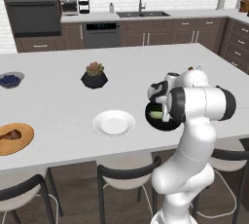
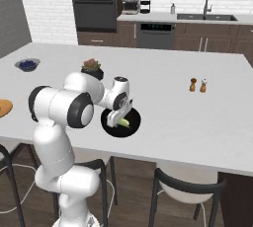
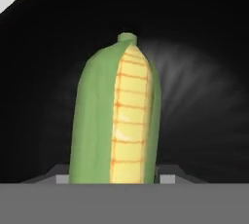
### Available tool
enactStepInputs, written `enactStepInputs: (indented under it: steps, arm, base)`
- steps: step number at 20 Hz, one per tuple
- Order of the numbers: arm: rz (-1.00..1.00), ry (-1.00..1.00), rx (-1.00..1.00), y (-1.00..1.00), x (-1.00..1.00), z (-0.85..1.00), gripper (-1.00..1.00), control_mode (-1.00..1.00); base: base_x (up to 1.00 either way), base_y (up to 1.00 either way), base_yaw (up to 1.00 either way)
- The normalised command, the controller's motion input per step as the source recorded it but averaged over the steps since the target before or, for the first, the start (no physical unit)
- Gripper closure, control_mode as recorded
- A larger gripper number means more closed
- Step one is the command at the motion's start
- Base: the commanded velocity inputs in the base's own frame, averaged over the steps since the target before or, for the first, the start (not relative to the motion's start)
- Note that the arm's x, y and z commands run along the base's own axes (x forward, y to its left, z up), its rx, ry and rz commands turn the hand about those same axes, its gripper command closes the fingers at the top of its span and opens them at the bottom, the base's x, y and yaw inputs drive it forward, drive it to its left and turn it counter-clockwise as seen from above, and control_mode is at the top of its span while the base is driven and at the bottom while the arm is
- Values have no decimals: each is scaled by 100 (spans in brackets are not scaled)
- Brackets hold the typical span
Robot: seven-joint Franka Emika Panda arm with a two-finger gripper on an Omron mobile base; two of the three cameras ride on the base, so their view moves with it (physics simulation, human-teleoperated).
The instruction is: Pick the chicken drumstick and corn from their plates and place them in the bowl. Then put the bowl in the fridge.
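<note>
- The corn (image 3: 116,116) is a long cob, its smooth green husk peeled back on one side to show rows of yellow kernels; it lies inside the black bowl (image 1: 160,121).
- That bowl (image 2: 111,125) is round, shallow and matte, near the island's front edge.
- The gripper (image 2: 120,117) hangs over the bowl with the cob between its fingertips (image 3: 168,178); whether the jaws press on the husk or stand clear of it, I cannot tell.
- The left base view takes in the plain white rimmed plate (image 1: 114,122), left of the bowl, and farther left the wood-like orange plate (image 1: 19,140) bearing the reddish-brown chicken drumstick (image 1: 10,135).
- Both base views show two small shakers (image 2: 197,85), right of the bowl.
- A faceted black succulent pot (image 1: 94,76) stands behind the bowl; a grey-blue bowl of blueberries (image 1: 9,79) sits far left.
</note>
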Motion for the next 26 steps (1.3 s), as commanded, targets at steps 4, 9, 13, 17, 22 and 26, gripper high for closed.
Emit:
enactStepInputs:
  steps: [4, 9, 13, 17, 22, 26]
  arm:
    - [0, 0, 0, 0, -5, 0, -100, -100]
    - [0, -1, -3, 4, -46, 47, -100, -100]
    - [0, -7, -4, 27, -86, 65, -100, -100]
    - [-4, -4, -4, 44, -96, 72, -100, -100]
    - [-51, 7, 0, 29, -54, 48, -100, -100]
    - [-81, 25, 3, -3, -3, 32, -100, -100]
  base:
    - [0, 0, 0]
    - [0, 0, 0]
    - [0, 0, 0]
    - [0, 0, 0]
    - [0, 0, 0]
    - [0, 0, 0]
